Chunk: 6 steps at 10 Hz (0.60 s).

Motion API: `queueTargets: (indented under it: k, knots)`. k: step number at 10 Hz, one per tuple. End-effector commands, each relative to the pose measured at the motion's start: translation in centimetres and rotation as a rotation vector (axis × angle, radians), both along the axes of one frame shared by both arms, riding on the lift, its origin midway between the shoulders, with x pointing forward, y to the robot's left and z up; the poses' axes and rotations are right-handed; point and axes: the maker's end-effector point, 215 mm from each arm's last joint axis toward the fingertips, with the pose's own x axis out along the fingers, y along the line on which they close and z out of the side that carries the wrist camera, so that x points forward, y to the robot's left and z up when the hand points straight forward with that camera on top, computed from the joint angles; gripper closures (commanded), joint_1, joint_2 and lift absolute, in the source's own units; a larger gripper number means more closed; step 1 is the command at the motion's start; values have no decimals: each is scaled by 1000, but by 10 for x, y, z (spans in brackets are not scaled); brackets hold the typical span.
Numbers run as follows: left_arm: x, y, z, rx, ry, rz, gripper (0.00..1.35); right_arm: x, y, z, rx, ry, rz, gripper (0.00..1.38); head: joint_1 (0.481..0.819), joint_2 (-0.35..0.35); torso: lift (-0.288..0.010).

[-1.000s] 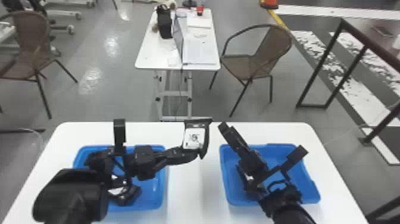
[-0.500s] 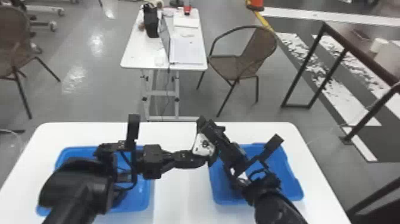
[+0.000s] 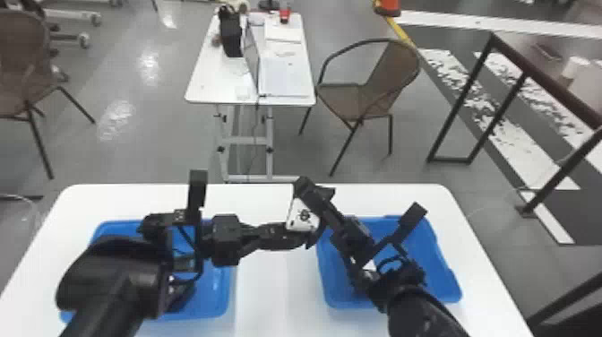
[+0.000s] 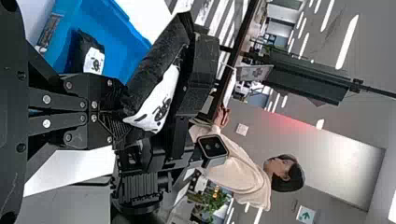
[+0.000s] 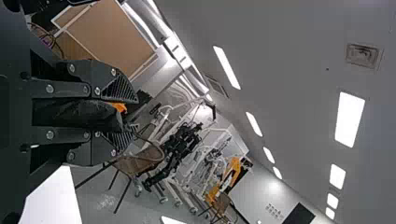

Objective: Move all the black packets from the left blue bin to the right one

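Head view caught the black packet [image 3: 303,216] held aloft between the two blue bins, beside the near wall of the right bin [image 3: 434,251], with the left tool [image 4: 117,116] pinched on one end and the right tool [image 5: 135,115] meeting it; whether that second tool had gripped could not be told. The likeliest trouble was a badly timed handover: an early release by the left could drop the packet onto the table [image 3: 264,304], while a late one could stretch the wrap or twist it askew.
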Motion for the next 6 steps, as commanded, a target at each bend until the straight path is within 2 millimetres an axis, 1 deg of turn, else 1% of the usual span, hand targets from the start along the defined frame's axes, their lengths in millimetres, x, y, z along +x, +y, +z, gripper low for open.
queueTargets:
  k: [1,2,3,4,5,6]
  knots:
    - [7,6,1,-4,-12,33,1222,-1,0,1,4,-1,1,1285,695,-117,0]
    - [19,16,1,-4,-31,104,1081,0,-5,2,22,3,-12,1285,695,-111,0]
    - [28,36,-12,16,2,198,664,4,-18,2,30,3,-40,1285,695,-107,0]
    - [31,63,-20,37,8,273,298,9,-37,0,21,6,-76,1285,695,-98,0]
    - [30,91,-26,55,15,343,82,12,-60,-7,16,19,-117,1285,695,-89,0]
    - [28,116,-29,52,28,405,107,13,-81,-19,12,41,-153,1285,695,-82,0]
